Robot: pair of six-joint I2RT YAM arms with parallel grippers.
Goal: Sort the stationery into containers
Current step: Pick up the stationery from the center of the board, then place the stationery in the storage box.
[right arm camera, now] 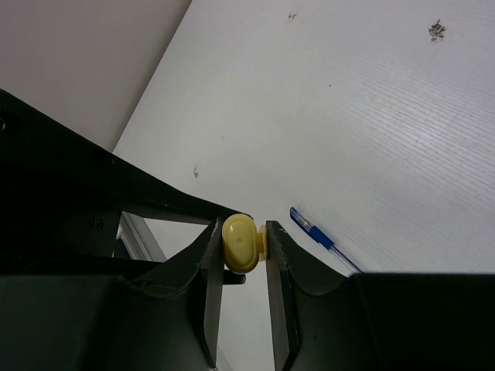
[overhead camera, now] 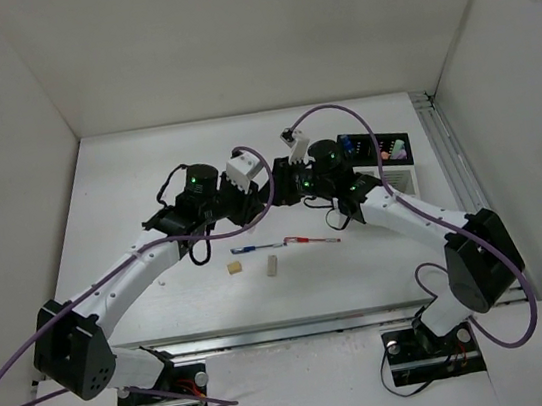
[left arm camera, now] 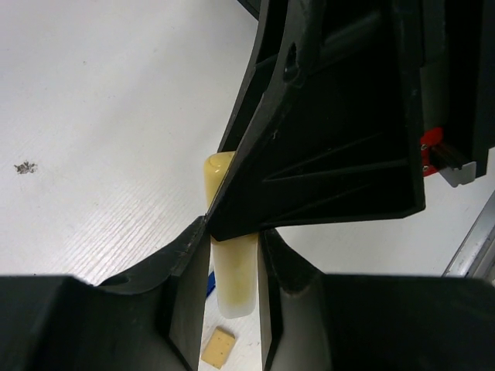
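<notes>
Both grippers meet above the middle of the table. My left gripper (overhead camera: pixel 263 192) (left arm camera: pixel 233 259) is shut on a pale yellow marker pen (left arm camera: pixel 236 278), held upright between its fingers. My right gripper (overhead camera: pixel 286 187) (right arm camera: pixel 243 246) is shut on the same marker's rounded yellow end (right arm camera: pixel 240 241). In the top view the marker is hidden between the grippers. A thin blue pen and a thin red pen (overhead camera: pixel 288 244) (right arm camera: pixel 315 229) lie on the table below them. Two beige erasers (overhead camera: pixel 232 266) (overhead camera: pixel 272 264) lie beside the pens, and one also shows in the left wrist view (left arm camera: pixel 218 346). The black box (overhead camera: pixel 374 147) and the joined white slotted box (overhead camera: pixel 401 181) stand at the right.
White walls enclose the table on the left, back and right. A metal rail (overhead camera: pixel 439 139) runs along the right side behind the containers. The black box holds some coloured items. Purple cables loop from both arms.
</notes>
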